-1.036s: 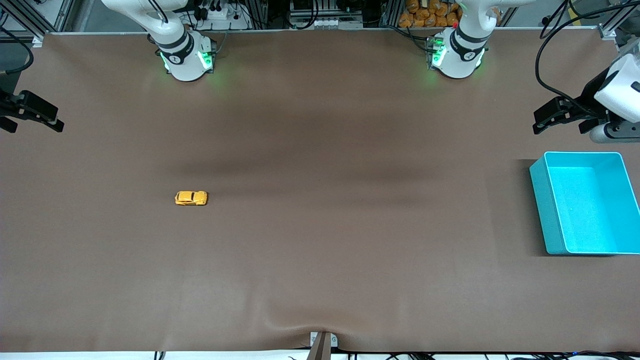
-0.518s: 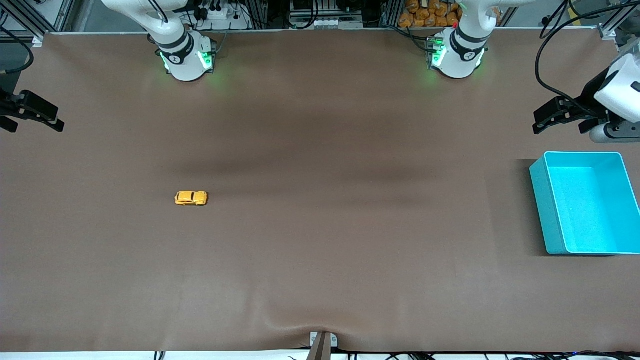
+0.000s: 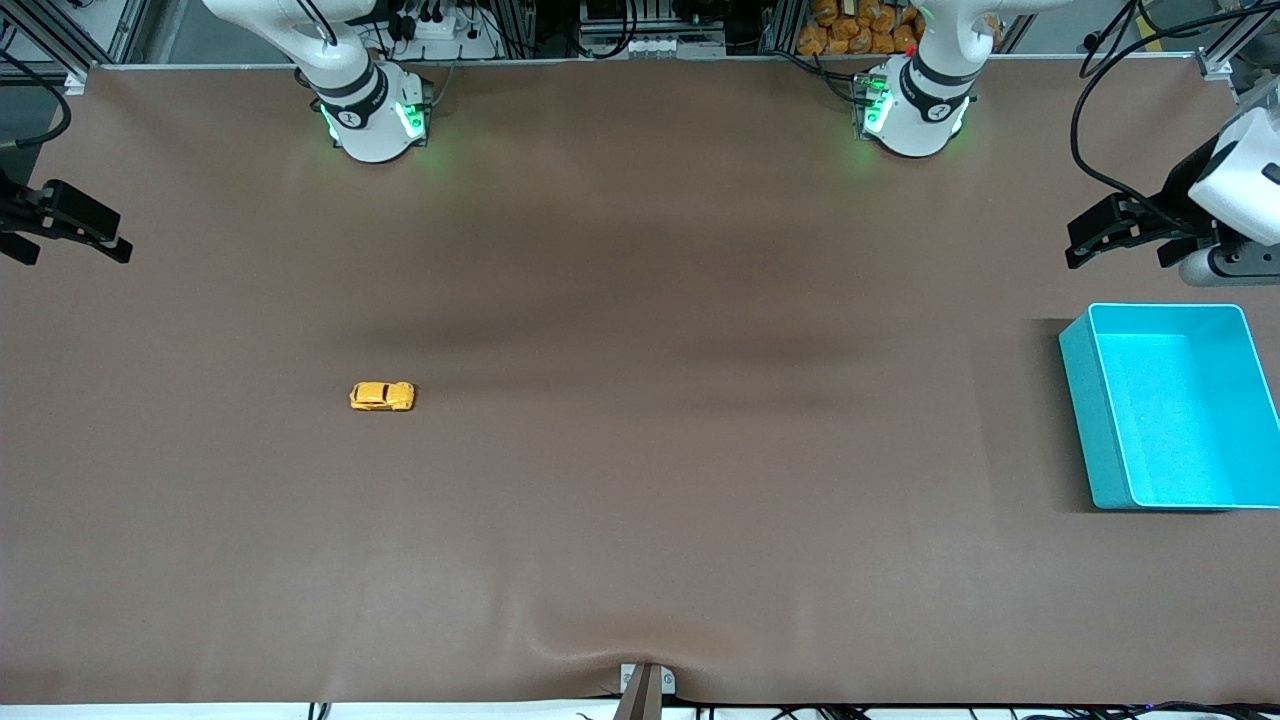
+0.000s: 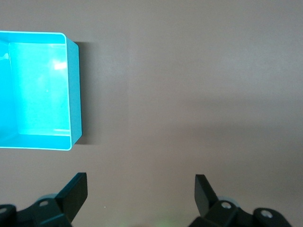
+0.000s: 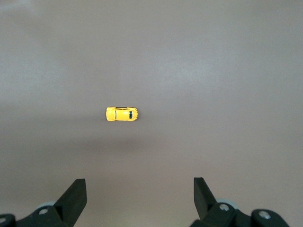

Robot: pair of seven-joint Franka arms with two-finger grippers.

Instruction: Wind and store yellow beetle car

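The yellow beetle car [image 3: 382, 397] stands alone on the brown table, toward the right arm's end; it also shows in the right wrist view [image 5: 121, 114]. The teal bin [image 3: 1090, 420] sits at the left arm's end and shows in the left wrist view [image 4: 71, 90]; it looks empty. My right gripper [image 3: 95, 240] hangs open and empty above the table's edge at the right arm's end, well away from the car; its fingers frame bare table [image 5: 139, 187]. My left gripper [image 3: 1095, 240] [image 4: 141, 184] is open and empty, up in the air beside the bin.
The brown table cover [image 3: 640, 480] has a slight wrinkle at its front edge by a small clamp [image 3: 645, 685]. The arm bases [image 3: 370, 115] [image 3: 915, 105] stand along the back edge.
The right gripper has shifted very slightly toward the table. The car, the bin and the left arm have not moved.
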